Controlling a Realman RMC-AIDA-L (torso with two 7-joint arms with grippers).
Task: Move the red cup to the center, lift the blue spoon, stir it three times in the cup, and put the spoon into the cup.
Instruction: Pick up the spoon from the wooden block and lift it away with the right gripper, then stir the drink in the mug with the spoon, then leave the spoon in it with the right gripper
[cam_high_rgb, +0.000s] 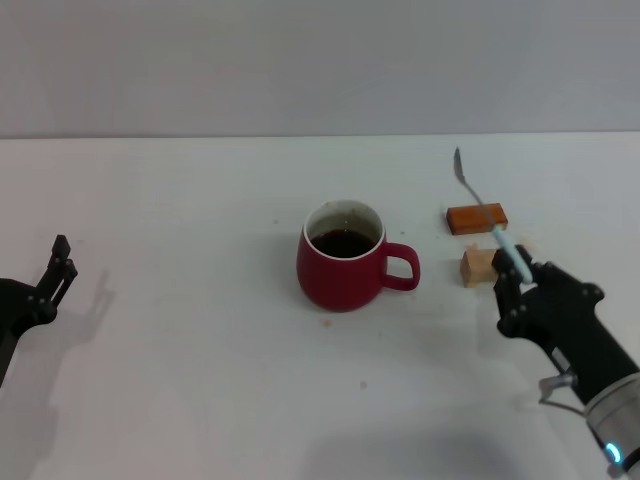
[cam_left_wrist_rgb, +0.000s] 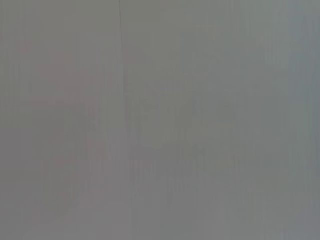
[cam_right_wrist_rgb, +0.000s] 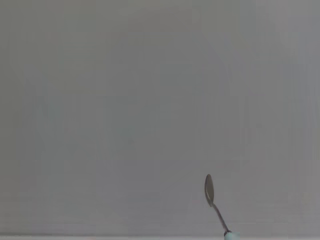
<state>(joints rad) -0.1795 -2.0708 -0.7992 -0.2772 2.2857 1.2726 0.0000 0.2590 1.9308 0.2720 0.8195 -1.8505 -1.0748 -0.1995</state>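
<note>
While the red cup (cam_high_rgb: 341, 258) stands at the table's middle, the right gripper (cam_high_rgb: 521, 275) grips the blue spoon (cam_high_rgb: 484, 209) by its handle, bowl pointing up and away, right of the cup; the left gripper (cam_high_rgb: 58, 268) waits far left, fingers wide apart.

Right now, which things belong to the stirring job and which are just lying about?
In the job: red cup at the table's center; blue spoon, held by the right end effector.
Lying about: orange-brown block; tan block. Left end effector idle.
</note>
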